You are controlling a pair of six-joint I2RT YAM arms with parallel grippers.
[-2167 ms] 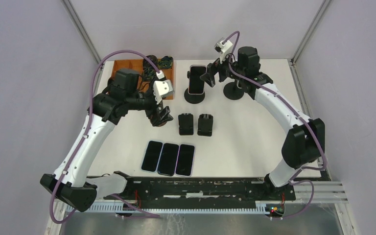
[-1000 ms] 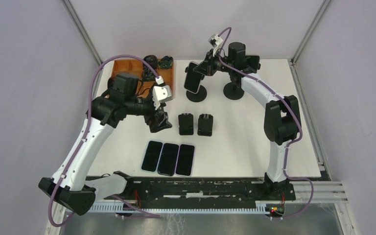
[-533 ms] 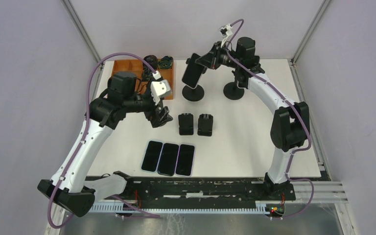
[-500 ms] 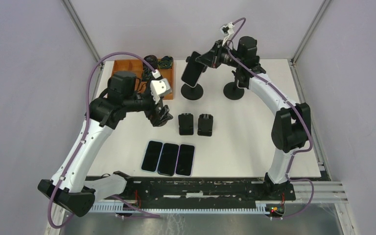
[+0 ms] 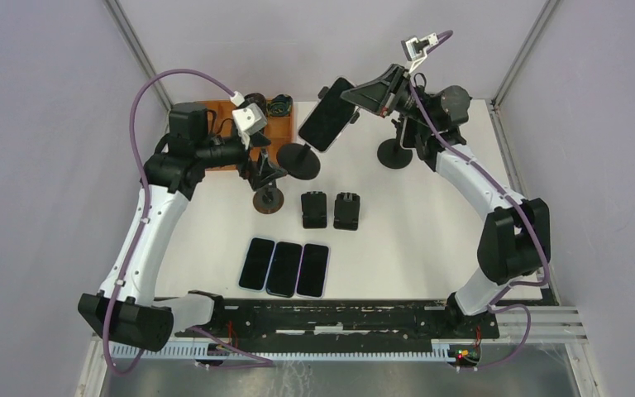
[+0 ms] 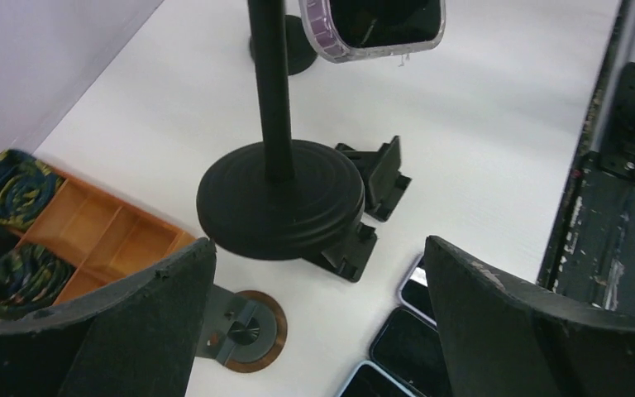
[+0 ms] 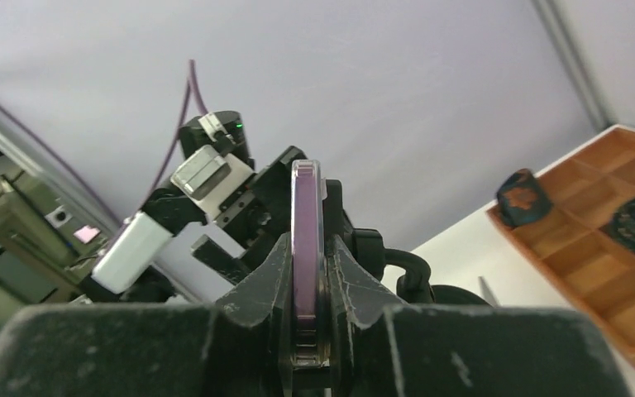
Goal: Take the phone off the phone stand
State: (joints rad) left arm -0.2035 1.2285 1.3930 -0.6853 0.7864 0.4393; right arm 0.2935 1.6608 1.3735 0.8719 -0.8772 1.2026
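Right end effector (image 7: 308, 245) pinches the phone (image 5: 327, 116) edgewise above the worktop (image 5: 430, 223), with the long axis running 1 to 7 o'clock in the top view. The stand (image 5: 298, 160) hangs at its 7 o'clock end, seemingly attached. Left end effector (image 6: 318, 248), spread wide, is nearer the stand, whose base is at 3 o'clock.

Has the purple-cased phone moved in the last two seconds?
Yes. The phone, in the right gripper, has tilted and shifted up the overhead view relative to the unmoved right-hand stand.
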